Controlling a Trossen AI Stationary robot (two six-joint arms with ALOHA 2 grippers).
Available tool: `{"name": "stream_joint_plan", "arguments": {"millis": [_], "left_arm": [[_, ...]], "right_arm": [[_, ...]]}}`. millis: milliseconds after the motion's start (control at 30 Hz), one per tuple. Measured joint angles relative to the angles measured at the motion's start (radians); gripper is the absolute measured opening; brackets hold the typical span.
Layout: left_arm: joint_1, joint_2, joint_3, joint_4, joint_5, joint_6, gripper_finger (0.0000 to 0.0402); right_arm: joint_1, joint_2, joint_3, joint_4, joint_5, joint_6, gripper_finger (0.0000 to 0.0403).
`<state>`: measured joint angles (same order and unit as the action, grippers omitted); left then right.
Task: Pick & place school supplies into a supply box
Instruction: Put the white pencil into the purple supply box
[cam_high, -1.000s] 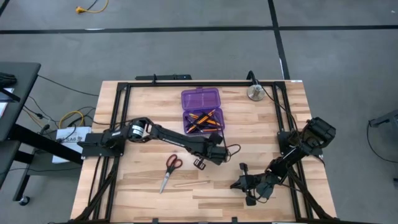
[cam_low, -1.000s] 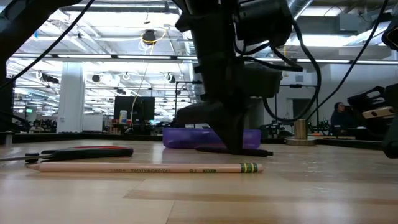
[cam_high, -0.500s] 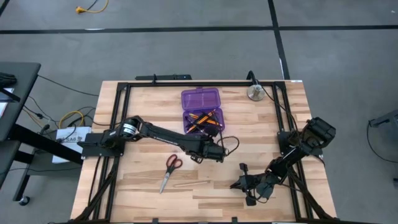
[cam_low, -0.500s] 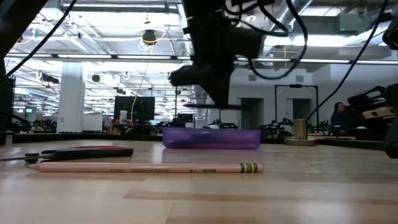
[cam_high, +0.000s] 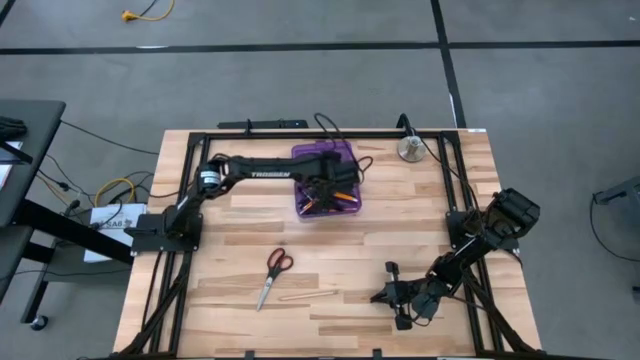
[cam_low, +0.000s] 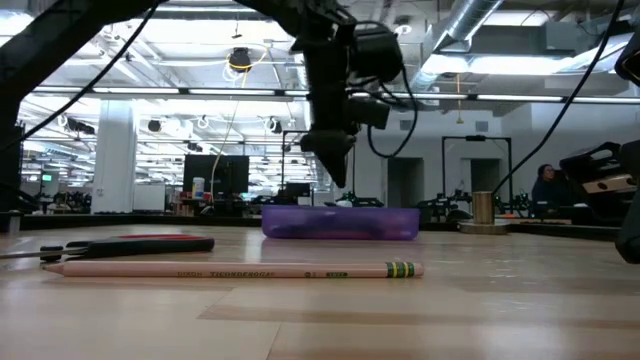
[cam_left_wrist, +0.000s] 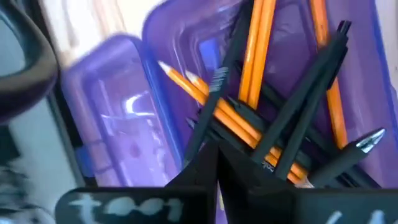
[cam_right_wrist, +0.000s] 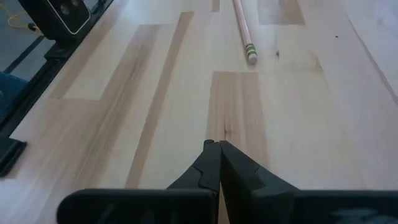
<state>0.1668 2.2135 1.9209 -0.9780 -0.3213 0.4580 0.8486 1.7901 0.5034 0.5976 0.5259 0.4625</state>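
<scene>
The purple supply box (cam_high: 335, 152) lies open near the table's far edge, its tray (cam_left_wrist: 385, 93) holding several orange pencils (cam_left_wrist: 258, 43) and black pens (cam_left_wrist: 311, 93). My left gripper (cam_high: 325, 188) hangs over that tray (cam_low: 340, 223), shut on a black pen. The red-handled scissors (cam_high: 272, 275) and one pale pencil (cam_high: 308, 295) lie flat on the table near its near edge. My right gripper (cam_high: 388, 297) rests shut at the near right, close above the wood (cam_right_wrist: 219, 144), with the pencil's end (cam_right_wrist: 250, 53) ahead of it. My left gripper (cam_left_wrist: 216, 148) pinches a black pen (cam_left_wrist: 208, 106) between its two fingers, coming from above and pointing down into the tray. The fingers themselves hide the exact place of contact. The pen is lifted clear of the table, above the other pens and pencils.
A round silver disc (cam_high: 409, 150) stands at the far right, beside the box (cam_low: 484, 225). Black frame rails run along the table's edges. Bare wood spreads between the scissors (cam_low: 130, 245), the loose pencil (cam_low: 240, 270) and the box.
My left gripper, shut on a black pen at the table's middle, has risen with it and swung toward the far edge, ending above the box's tray. The pen has gone from lying on the wood to lifted clear. The right arm has kept still.
</scene>
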Motion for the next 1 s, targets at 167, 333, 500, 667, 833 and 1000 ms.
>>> {"name": "stream_joint_plan", "arguments": {"millis": [167,333,500,667,833,1000], "left_arm": [[0.01,0.0,0.001,-0.074,0.047,-0.078,0.0014],[-0.044,-0.01,0.001,-0.209,0.219,-0.215,0.0047],[-0.154,-0.024,0.002,-0.264,0.388,-0.382,0.0075],[-0.331,-0.023,-0.017,-0.162,0.383,-0.519,0.0085],[-0.474,-0.022,-0.059,0.082,0.304,-0.658,0.0092],[-0.55,-0.02,-0.063,0.175,0.154,-0.759,0.0106]], "right_arm": [[0.0,0.0,0.0,-0.02,0.001,0.0,0.0001],[0.0,0.0,0.0,-0.023,0.0,0.0,0.0001],[0.0,0.0,0.0,-0.021,0.0,0.006,0.0001],[0.002,0.0,0.0,-0.013,-0.001,0.009,0.0001],[0.002,0.0,0.0,-0.014,-0.002,0.043,0.0001],[0.002,0.0,0.0,-0.014,-0.005,0.044,0.0001]]}}
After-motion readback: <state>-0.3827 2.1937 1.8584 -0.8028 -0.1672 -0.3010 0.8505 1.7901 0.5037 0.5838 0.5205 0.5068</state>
